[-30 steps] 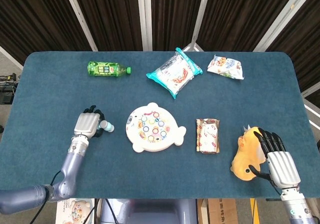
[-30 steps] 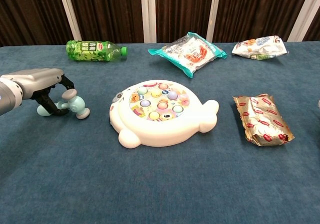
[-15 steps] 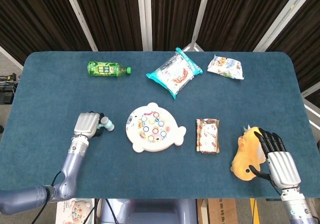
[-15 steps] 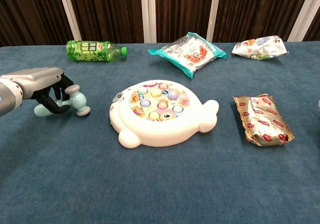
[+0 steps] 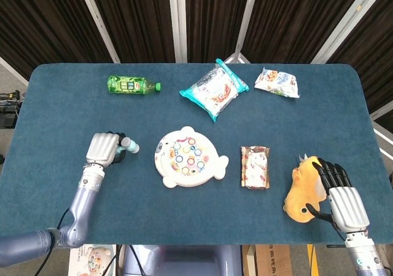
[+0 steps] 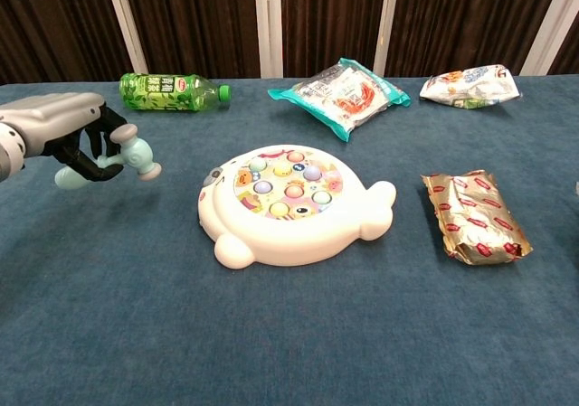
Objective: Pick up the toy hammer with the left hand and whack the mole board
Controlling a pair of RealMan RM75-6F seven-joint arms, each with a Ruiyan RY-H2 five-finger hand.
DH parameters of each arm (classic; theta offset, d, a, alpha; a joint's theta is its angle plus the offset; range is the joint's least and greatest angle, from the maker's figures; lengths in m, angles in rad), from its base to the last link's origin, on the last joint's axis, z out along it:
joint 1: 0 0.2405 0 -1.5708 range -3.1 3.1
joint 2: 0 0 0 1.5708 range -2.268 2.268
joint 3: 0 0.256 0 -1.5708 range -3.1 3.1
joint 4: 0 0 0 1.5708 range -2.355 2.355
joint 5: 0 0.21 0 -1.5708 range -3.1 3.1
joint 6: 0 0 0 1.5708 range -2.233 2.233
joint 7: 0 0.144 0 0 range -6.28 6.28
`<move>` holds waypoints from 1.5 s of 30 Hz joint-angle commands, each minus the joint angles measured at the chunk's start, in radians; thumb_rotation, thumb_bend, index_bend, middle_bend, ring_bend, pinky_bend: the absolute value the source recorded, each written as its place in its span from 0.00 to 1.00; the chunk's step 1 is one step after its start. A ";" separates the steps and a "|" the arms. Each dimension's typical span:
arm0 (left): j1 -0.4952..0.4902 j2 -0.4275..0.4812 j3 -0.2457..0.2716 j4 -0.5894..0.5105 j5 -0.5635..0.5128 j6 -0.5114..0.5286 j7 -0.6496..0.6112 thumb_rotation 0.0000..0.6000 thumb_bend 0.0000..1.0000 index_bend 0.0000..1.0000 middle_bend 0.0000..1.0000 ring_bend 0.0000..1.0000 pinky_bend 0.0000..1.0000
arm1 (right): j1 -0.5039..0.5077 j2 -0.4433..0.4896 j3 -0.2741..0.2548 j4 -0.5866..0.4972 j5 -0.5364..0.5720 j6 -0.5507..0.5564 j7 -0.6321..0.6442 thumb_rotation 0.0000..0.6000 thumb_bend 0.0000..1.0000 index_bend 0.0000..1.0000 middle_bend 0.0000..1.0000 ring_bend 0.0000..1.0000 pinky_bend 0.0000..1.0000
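My left hand (image 5: 103, 147) (image 6: 63, 133) grips the pale blue toy hammer (image 6: 127, 157) by its handle and holds it off the cloth, left of the mole board. The hammer's head (image 5: 128, 145) points toward the board. The white mole board (image 5: 188, 157) (image 6: 285, 203) with coloured buttons lies flat at the table's middle. My right hand (image 5: 341, 197) rests at the front right with its dark fingers against an orange soft toy (image 5: 305, 189); whether it grips the toy I cannot tell.
A green bottle (image 5: 131, 85) (image 6: 169, 91) lies at the back left. A teal snack bag (image 5: 214, 90) (image 6: 339, 86) and a white packet (image 5: 277, 82) (image 6: 470, 85) lie at the back. A gold-and-red wrapped bar (image 5: 255, 166) (image 6: 473, 216) lies right of the board.
My left hand closed on the hammer and lifted it off the cloth, raising it up and slightly left. The right hand has not moved.
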 commanded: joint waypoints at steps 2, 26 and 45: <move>-0.015 0.037 -0.015 -0.046 0.024 0.001 0.015 1.00 0.68 0.66 0.54 0.44 0.55 | 0.000 0.000 0.000 -0.001 0.000 -0.001 0.000 1.00 0.22 0.00 0.00 0.00 0.00; -0.277 0.063 -0.101 -0.122 -0.207 -0.137 0.311 1.00 0.68 0.65 0.54 0.44 0.55 | 0.007 0.006 0.005 -0.005 0.015 -0.016 0.025 1.00 0.22 0.00 0.00 0.00 0.00; -0.383 -0.041 -0.047 -0.036 -0.270 -0.136 0.382 1.00 0.68 0.65 0.54 0.44 0.55 | 0.009 0.013 0.003 -0.010 0.018 -0.023 0.046 1.00 0.22 0.00 0.00 0.00 0.00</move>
